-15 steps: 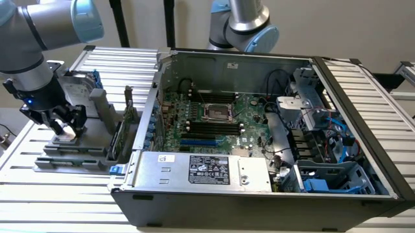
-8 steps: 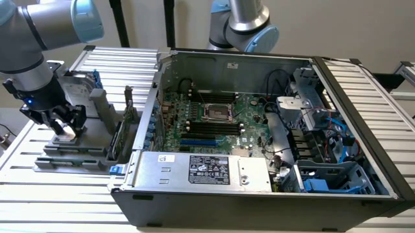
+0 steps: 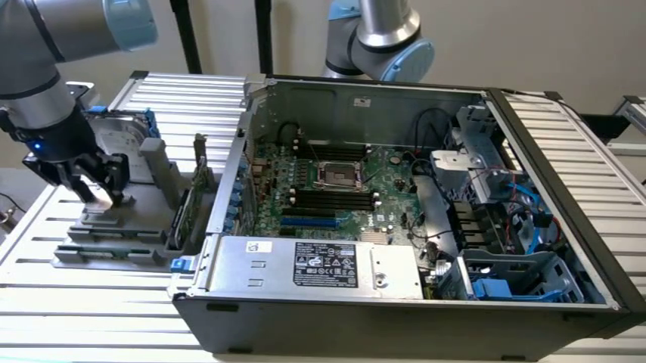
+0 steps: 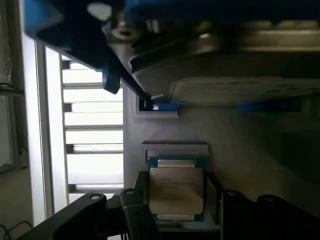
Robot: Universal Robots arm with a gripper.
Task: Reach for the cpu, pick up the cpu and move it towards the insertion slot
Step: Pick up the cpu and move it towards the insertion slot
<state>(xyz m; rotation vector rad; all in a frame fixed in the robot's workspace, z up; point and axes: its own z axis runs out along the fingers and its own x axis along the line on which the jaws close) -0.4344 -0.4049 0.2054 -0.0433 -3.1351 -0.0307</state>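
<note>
**Exterior view:** the claw (image 3: 98,198) is low over the grey fixture (image 3: 111,234) on the table (image 3: 81,310). It is well apart from the insertion slot (image 3: 338,175) inside the open case (image 3: 404,321).

**Wrist view:** the cpu (image 4: 176,192) lies flat in the fixture's recess, metal top up. The fingers (image 4: 131,197) stand apart, one on each side of it and clamped on its edges.
</note>
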